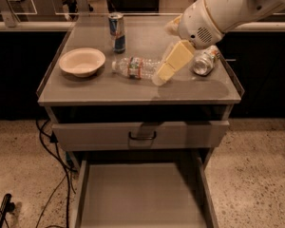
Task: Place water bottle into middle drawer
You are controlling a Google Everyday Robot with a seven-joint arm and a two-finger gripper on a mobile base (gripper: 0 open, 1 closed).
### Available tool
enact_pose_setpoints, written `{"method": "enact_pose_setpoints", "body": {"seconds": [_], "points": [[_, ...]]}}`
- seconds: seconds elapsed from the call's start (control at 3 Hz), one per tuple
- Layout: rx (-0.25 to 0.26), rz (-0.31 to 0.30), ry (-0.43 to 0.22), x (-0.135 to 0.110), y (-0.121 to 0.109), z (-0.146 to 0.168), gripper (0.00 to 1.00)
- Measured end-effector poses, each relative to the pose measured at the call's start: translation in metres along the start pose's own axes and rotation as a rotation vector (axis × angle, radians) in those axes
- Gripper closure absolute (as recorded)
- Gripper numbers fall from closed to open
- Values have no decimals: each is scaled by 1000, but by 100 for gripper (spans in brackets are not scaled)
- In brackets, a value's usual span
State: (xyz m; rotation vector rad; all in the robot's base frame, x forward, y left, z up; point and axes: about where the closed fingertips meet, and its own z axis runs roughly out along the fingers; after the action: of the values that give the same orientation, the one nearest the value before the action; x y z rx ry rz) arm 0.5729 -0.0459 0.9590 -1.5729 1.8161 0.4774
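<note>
My arm reaches in from the upper right, wrist angled down and to the left. The hand (160,78) is low over the desk (85,91), at the base end of the water bottle (133,67), which lies on its side there. The hand is released. The middle drawer (140,194) stands pulled out below.

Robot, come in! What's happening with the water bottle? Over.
Claw over table, at water bottle right end. Bottle lying on its side, not lifted. Middle drawer open below. Silvery can close beside claw.
</note>
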Motion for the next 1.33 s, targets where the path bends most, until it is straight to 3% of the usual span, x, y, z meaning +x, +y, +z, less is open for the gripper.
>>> {"method": "enact_pose_setpoints", "body": {"seconds": [0.33, 1.0, 1.33], "points": [[5, -1, -12, 2, -13, 37, 0], [97, -29, 32, 31, -63, 48, 0], [104, -37, 53, 41, -76, 60, 0]]}}
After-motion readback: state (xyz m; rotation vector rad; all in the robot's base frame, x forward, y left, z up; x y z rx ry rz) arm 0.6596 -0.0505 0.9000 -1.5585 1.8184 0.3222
